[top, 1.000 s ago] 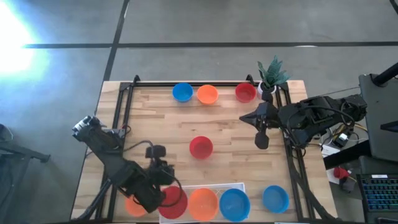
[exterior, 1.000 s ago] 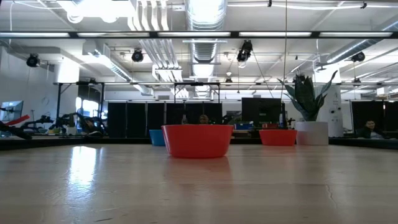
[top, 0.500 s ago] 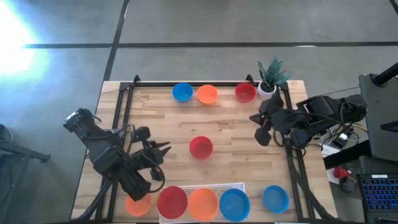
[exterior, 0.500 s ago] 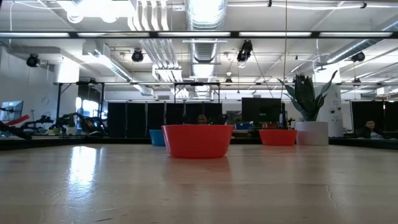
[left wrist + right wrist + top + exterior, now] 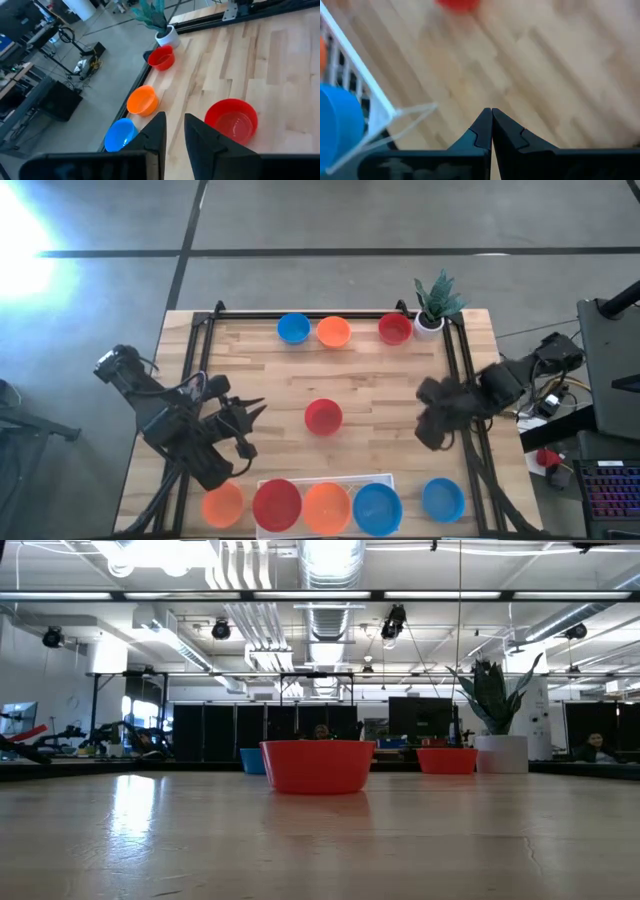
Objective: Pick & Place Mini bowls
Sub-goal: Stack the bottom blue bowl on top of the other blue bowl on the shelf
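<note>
One red mini bowl (image 5: 323, 417) stands alone mid-table, also seen in the low view (image 5: 317, 766) and left wrist view (image 5: 231, 120). Blue (image 5: 293, 329), orange (image 5: 333, 332) and red (image 5: 395, 329) bowls line the far edge. Along the near edge sit orange (image 5: 222, 505), red (image 5: 277, 505), orange (image 5: 326, 508), blue (image 5: 377, 508) and blue (image 5: 443, 499) bowls. My left gripper (image 5: 247, 413) hovers left of the middle red bowl, fingers slightly open (image 5: 174, 125), holding nothing. My right gripper (image 5: 430, 430), shut (image 5: 491, 116), hangs near the right rail.
A white lattice tray (image 5: 325, 479) lies at the near edge under the middle bowls of that row; its rim shows in the right wrist view (image 5: 370, 100). A small white pot with a green plant (image 5: 432, 308) stands at the far right corner. Black rails (image 5: 462, 390) frame the table.
My left gripper has drawn back from the red bowl at the near-edge tray, moving up and toward the far-left; that bowl stays in the row. My right gripper has swung from beside the far red bowl toward the near edge along the right rail.
</note>
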